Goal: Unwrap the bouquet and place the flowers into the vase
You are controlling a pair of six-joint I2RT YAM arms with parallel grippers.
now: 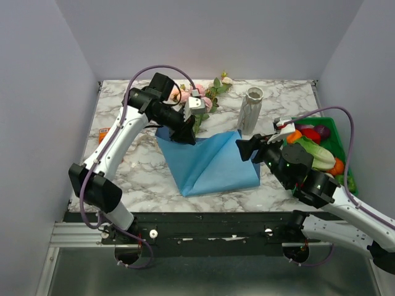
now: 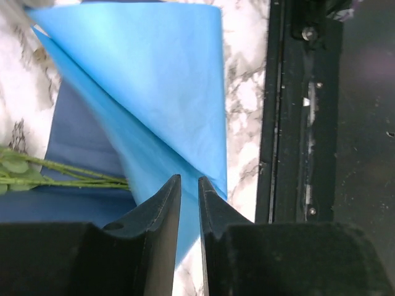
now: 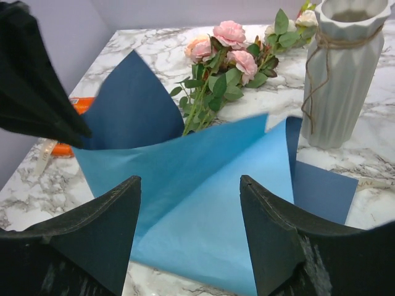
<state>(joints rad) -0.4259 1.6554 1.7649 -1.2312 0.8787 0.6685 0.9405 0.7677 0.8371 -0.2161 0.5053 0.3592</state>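
Observation:
The bouquet lies unwrapped. Its blue paper point(image 1: 207, 161) is spread on the marble with a fold standing up point(image 3: 133, 105). The flowers point(image 1: 200, 95), pink and peach roses point(image 3: 228, 46), lie at the paper's far edge, and their green stems point(image 2: 62, 176) rest on the paper point(image 2: 154, 92). The off-white ribbed vase point(image 1: 250, 111) stands upright right of them, twine round its neck point(image 3: 342, 74). My left gripper point(image 1: 185, 132) hovers at the paper's far left corner, its jaws point(image 2: 189, 182) a narrow slit apart with nothing seen between them. My right gripper point(image 1: 247, 148) stands wide open point(image 3: 191, 185) over the paper's right side, holding nothing.
A green crate point(image 1: 336, 132) of toy produce sits at the table's right edge beside my right arm. A small orange object point(image 1: 103, 132) lies near the left edge. The black front rail point(image 2: 290, 123) runs along the near table edge.

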